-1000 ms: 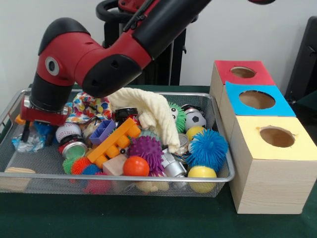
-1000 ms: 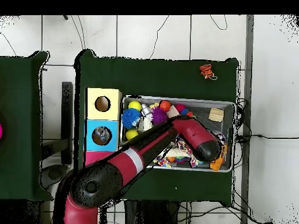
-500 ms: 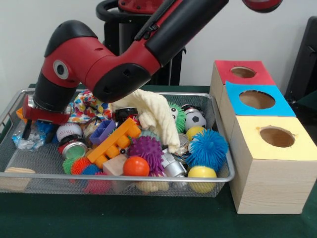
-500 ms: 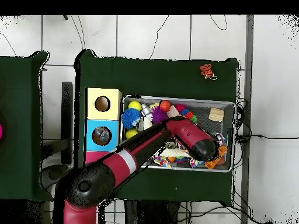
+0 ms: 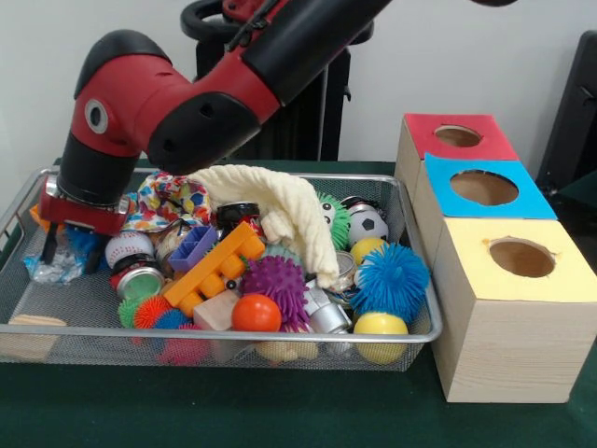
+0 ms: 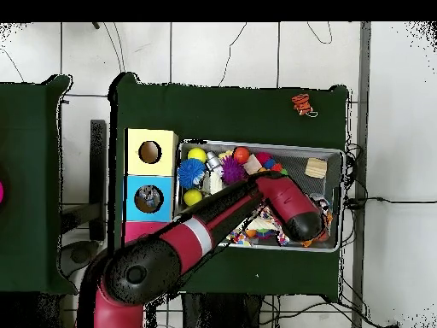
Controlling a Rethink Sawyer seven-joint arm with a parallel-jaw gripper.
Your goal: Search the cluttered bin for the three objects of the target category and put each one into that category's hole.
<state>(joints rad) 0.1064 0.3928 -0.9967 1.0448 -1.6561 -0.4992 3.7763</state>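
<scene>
At the far left end of the wire bin (image 5: 420,308), our tool (image 5: 70,245) hangs low over a crinkled clear-and-blue wrapper (image 5: 54,264), with dark tips showing on either side of it. The tool is released, not clenched, and it does not have hold of the wrapper. The target category is not stated, so we judge by what lies there: balls are plentiful, among them a baseball (image 5: 127,248) just beside the tool, an orange ball (image 5: 256,313) near the front, a soccer ball (image 5: 368,223) toward the right and a yellow ball (image 5: 381,326) in the front right corner. A cream cloth (image 5: 284,213) drapes over the middle of the pile. Three boxes stand outside the bin's right end, with a red-topped hole (image 5: 457,136), a blue-topped hole (image 5: 483,188) and a yellow-topped hole (image 5: 521,258).

To do this step well, we should settle on one item, come straight down over it, keep clear of the mesh wall, and lift slowly so that neighbours do not drag along.
</scene>
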